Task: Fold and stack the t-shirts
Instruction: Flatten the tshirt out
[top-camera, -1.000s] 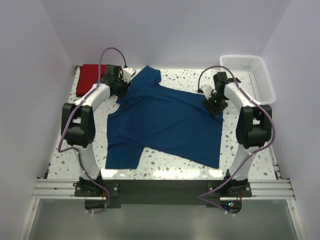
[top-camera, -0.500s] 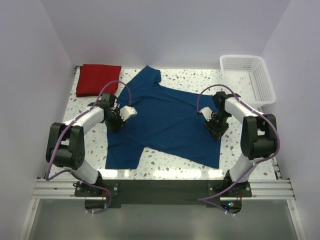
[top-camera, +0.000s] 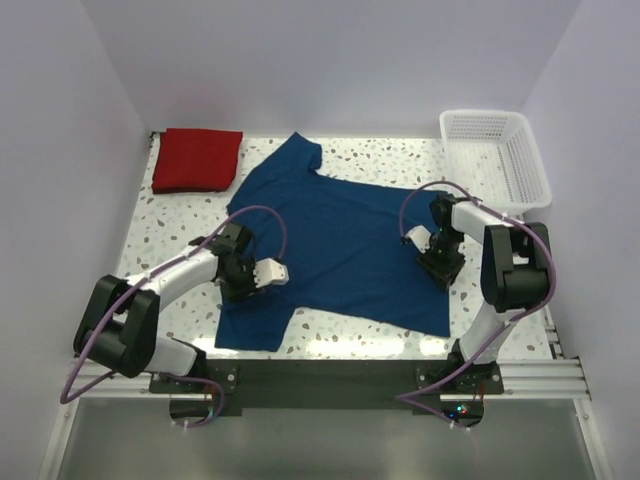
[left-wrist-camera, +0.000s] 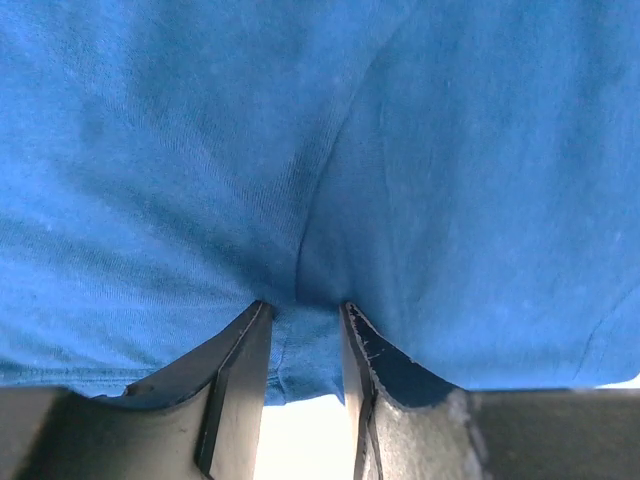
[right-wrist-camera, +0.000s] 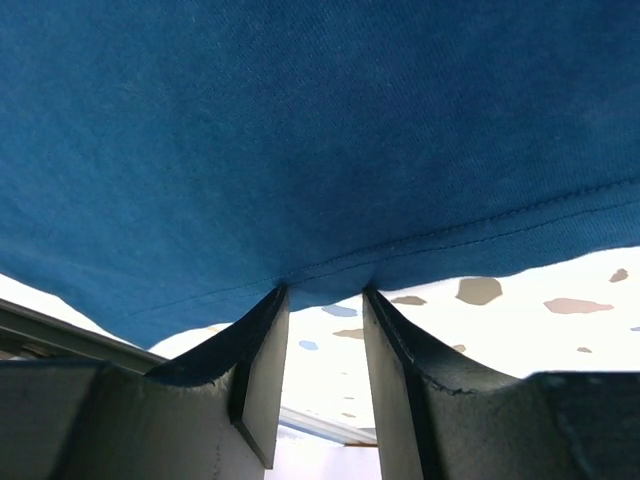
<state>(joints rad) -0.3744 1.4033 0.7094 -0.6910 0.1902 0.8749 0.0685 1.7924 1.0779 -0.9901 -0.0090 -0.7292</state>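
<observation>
On speckled table (top-camera: 160, 230), navy t-shirt (top-camera: 340, 240) spread flat; left gripper (left-wrist-camera: 303, 310) open at its left edge, right gripper (right-wrist-camera: 325, 295) open at right hem; red t-shirt (top-camera: 198, 159) folded far-left.

The dark navy cotton t-shirt (top-camera: 340, 240) is spread in the middle of the speckled table (top-camera: 160, 240). The folded red cotton t-shirt (top-camera: 198, 160) is laid behind it at the left, the white plastic lattice basket (top-camera: 495, 155) at the right.
</observation>
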